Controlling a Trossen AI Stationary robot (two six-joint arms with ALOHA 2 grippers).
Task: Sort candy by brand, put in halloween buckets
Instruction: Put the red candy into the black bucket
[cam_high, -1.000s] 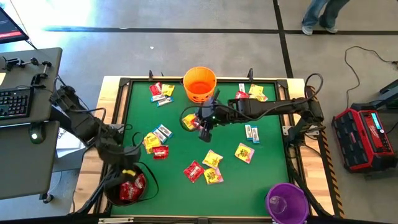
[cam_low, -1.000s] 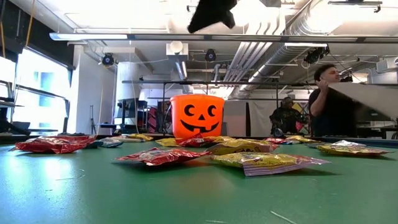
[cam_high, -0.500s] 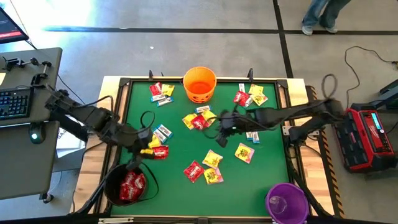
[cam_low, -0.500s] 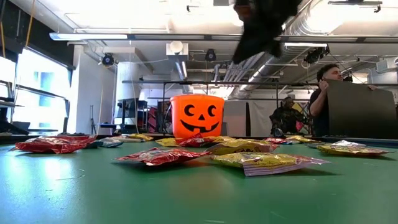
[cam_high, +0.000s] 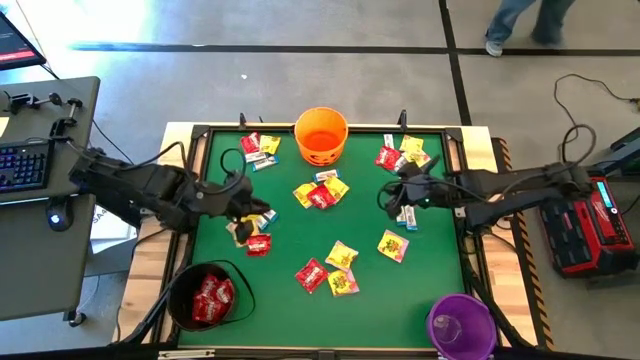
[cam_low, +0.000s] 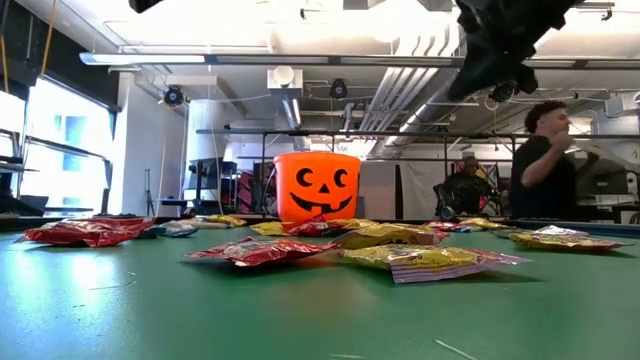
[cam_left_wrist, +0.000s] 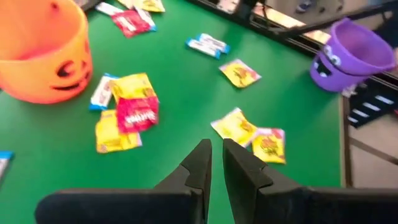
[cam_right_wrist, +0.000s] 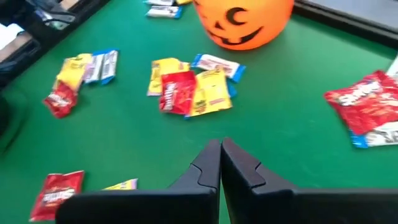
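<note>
The left pincer (cam_high: 243, 208) hovers over the left side of the green worktop (cam_high: 430, 270), above a small cluster of yellow, red and white-blue candy (cam_high: 250, 232); its fingers (cam_left_wrist: 198, 163) stand nearly together with a thin gap, grasping nothing. The right pincer (cam_high: 392, 196) is clenched and empty, hanging over the right half beside a white-blue packet (cam_high: 406, 214). Both arms reach inward from the worktop's sides, stretched low and nearly level. Little wrapper print is legible; a red packet (cam_right_wrist: 178, 91) carries white lettering that reads Skittles. The orange bucket (cam_high: 321, 135), with a black jack-o'-lantern face, stands at the far edge, the black bucket (cam_high: 210, 297) holding red packets at the near left corner, the purple bucket (cam_high: 461, 324) at the near right.
</note>
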